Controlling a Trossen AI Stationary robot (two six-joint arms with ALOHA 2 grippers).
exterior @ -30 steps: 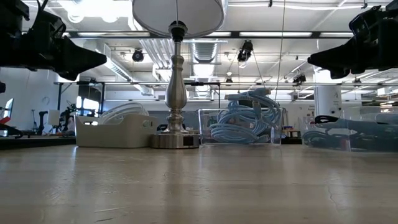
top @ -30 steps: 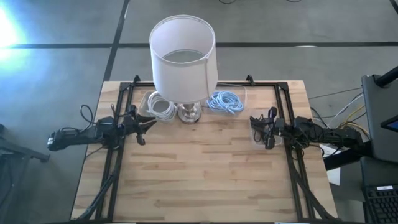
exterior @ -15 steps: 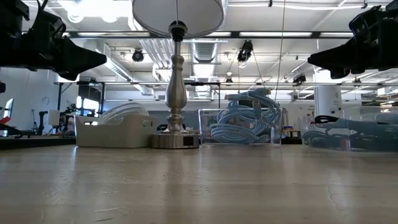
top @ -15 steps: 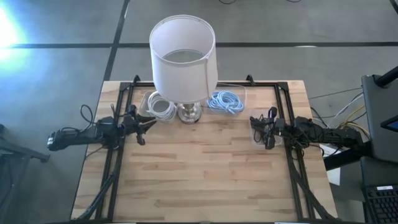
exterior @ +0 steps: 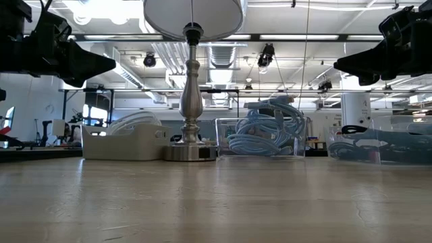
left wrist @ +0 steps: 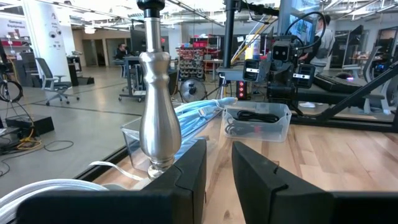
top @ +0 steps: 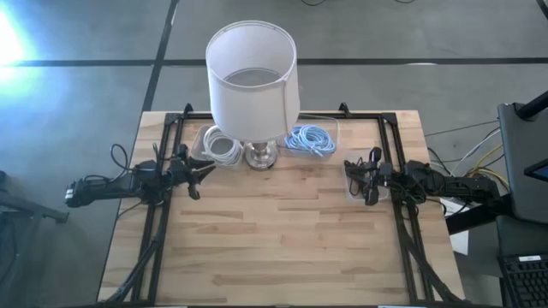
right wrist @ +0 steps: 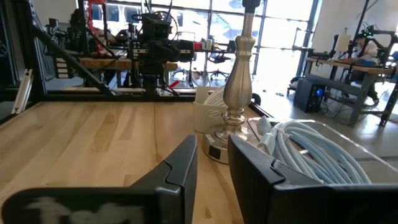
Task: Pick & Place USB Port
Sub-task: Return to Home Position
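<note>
Table (top: 282,239) unchanged; left end effector (top: 202,178), right end effector (top: 356,181) (both unmoved) slightly apart.

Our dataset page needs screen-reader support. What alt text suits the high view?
Overhead view of a wooden table: a white-shaded lamp stands near the far edge between a white bin of white cable and a clear bin of pale blue cable. The left gripper and right gripper hover empty at opposite sides, facing each other.
</note>
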